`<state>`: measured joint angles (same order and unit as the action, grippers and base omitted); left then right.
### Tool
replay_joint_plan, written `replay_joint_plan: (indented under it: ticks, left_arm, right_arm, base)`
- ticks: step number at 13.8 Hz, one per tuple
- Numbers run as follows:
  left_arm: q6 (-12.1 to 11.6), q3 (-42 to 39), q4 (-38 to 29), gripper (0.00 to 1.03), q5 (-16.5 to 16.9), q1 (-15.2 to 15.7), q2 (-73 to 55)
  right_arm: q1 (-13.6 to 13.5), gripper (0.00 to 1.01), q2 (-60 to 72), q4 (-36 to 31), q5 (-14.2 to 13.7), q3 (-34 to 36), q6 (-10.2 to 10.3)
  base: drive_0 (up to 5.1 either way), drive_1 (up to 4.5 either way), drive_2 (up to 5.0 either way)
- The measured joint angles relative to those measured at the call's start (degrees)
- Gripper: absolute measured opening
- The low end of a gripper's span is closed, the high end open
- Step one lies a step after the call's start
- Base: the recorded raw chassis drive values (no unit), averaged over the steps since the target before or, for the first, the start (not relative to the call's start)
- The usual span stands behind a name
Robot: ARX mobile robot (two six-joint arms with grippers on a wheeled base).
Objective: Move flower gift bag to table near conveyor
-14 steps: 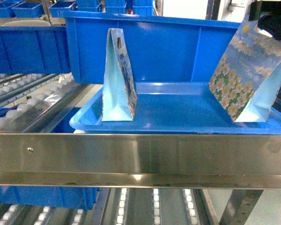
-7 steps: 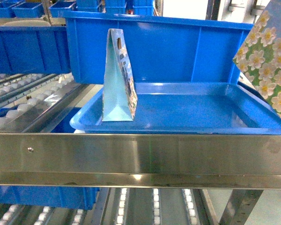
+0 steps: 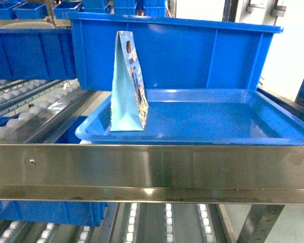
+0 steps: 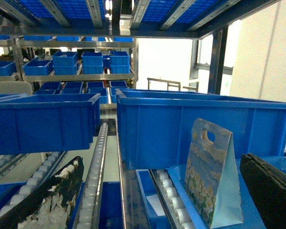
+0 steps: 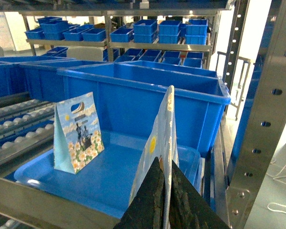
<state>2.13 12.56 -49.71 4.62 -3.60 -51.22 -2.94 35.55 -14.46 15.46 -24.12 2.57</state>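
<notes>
- 2 worn black fingers [image 5: 174,200] of the right gripper [image 5: 163,202] nearest in the right wrist view, pressed shut on the top edge of the flower gift bag [image 5: 158,143], seen edge-on, upright, hanging out to the right of the blue tray [image 5: 109,179].
- 2 scuffed dark fingers [image 4: 50,200] of the left gripper [image 4: 152,210] at the lower corners of the left wrist view, spread wide apart with nothing between them.
- 1 steel front rail [image 3: 152,164] of the conveyor [image 3: 35,109] across the head view, just below and in front of the tray.
- 1 second gift bag [image 3: 127,83], upright on the left part of the tray, handle cut-out at the top, flowers along the base of its printed face.
- 1 sliver of printed paper at the right edge of the head view, too little showing to name surely.
- 1 large blue bin [image 3: 172,53] right behind the tray, open side up.
- Sloping tracks of white rollers to the left of the tray, another blue bin [image 4: 43,121] sitting on them.
- Many small blue bins [image 5: 157,28] on steel shelves far behind.
- No sight of the table in any view.
</notes>
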Motion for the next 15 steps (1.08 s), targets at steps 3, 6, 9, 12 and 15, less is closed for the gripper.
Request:
replay_joint_plan:
  ticks: [3, 6, 9, 12, 15]
  left_arm:
    - [0.0, 0.0, 0.0, 0.98, 0.0, 0.0, 0.0]
    - [0.0, 0.0, 0.0, 0.98, 0.0, 0.0, 0.0]
    - [0.0, 0.0, 0.1, 0.98, -0.2, -0.1, 0.0]
    - [-1.5, 3.8, -1.4, 0.98, 0.2, -0.9, -4.9]
    - [-2.2, 14.5, -3.6, 0.98, 1.3, -3.3, -14.9]
  right_arm:
    - [1.7, 0.03, -5.1, 3.5, -0.6, 2.8, 0.8]
    - [3.4, 0.03, -5.6, 4.6, -2.2, 4.3, 0.8]
    - [3.3, 0.03, -5.7, 4.5, -2.1, 4.3, 0.8]
    - [3.3, 0.03, -5.7, 4.6, -2.1, 4.3, 0.8]
    - [3.3, 0.03, -5.7, 4.6, -2.1, 4.3, 0.8]
  base:
    - [0.0, 0.0, 0.0]
    - [0.0, 0.0, 0.0]
    - [0.0, 0.0, 0.0]
    - [0.0, 0.0, 0.0]
    - [0.0, 0.0, 0.0]
